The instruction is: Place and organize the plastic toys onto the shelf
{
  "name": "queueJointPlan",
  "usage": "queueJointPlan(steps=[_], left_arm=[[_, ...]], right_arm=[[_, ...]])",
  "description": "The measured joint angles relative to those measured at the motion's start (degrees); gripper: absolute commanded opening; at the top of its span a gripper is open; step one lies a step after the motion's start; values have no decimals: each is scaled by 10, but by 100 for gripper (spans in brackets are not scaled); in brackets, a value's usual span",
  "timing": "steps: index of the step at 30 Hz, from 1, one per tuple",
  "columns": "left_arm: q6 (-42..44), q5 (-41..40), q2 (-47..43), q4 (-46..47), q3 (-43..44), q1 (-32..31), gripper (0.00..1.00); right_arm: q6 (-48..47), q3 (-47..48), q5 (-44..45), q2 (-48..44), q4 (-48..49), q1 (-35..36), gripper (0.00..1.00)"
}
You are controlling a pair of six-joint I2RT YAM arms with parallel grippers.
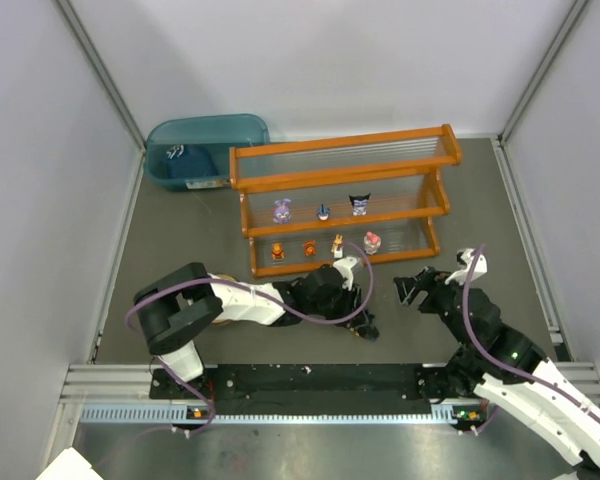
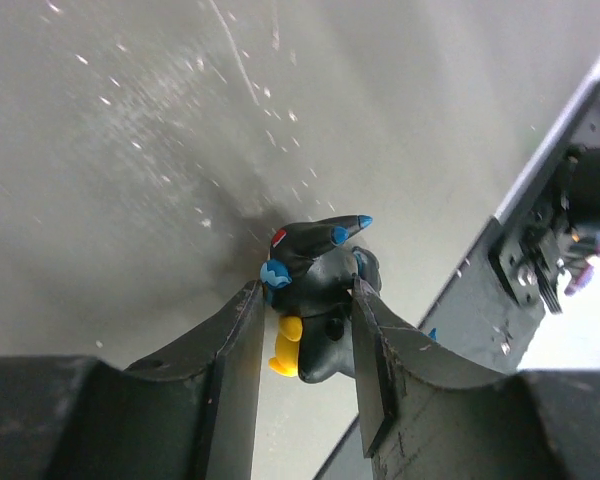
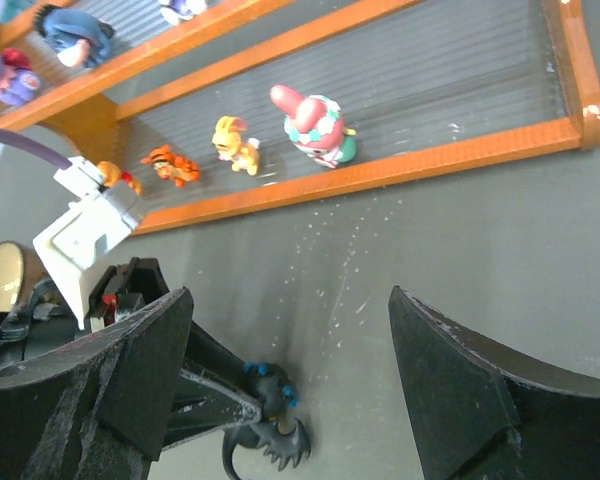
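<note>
Lifting is the step in hand. The left gripper is clamped on a dark toy, a spiky black figure with blue tips and a yellow patch. One finger presses each flank. The toy is just off the table in front of the shelf, near its right half, and it is already moving with the gripper.

The right gripper hovers just beside this spot. Its fingers are wide apart with nothing between them, and its camera looks down on the left fingers and the toy.

Seven toys already stand on the shelf. The lower tier carries two orange toys, a tan toy and a pink-red toy. The tier above carries a purple bunny, a small blue toy and a black toy. The dark toy appears to be the last one off the shelf, so the task looks nearly complete.

The next move probably calls for a further lift, then a short carry forward over the front rail. Bare ribbed plastic shows to the right of the pink-red toy, and this seems the nearest free place. The toy should be set down upright, clear of its neighbours. The right arm is close by, so the left arm's path should keep away from it.
</note>
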Motion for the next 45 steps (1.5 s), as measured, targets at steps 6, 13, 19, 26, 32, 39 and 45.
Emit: queueJointPlan(steps=[6,13,19,26,32,39,45], left_arm=[[17,71,-59,99,-77,0,0],[34,145,-188,188,-130,7,0],[34,190,-297,219,-207,36,0],[34,220,-395,200,-273,66,0],[32,278,-441,200,-294,84,0],[11,351,-448,222,-310,85,0],[-13,389,-466,237,-311,85,0]], right_arm=[[-17,0,-51,-57,9,0,81],[-59,-33,-201,-57,51,0,77],[-91,-33,-314,-51,100,0,79],[-128,-32,-415,-42,143,0,79],[-141,-32,-520,-4,198,0,77],[-155,-34,-575,2,274,2,75],[-169,-33,-579,47,328,26,73]])
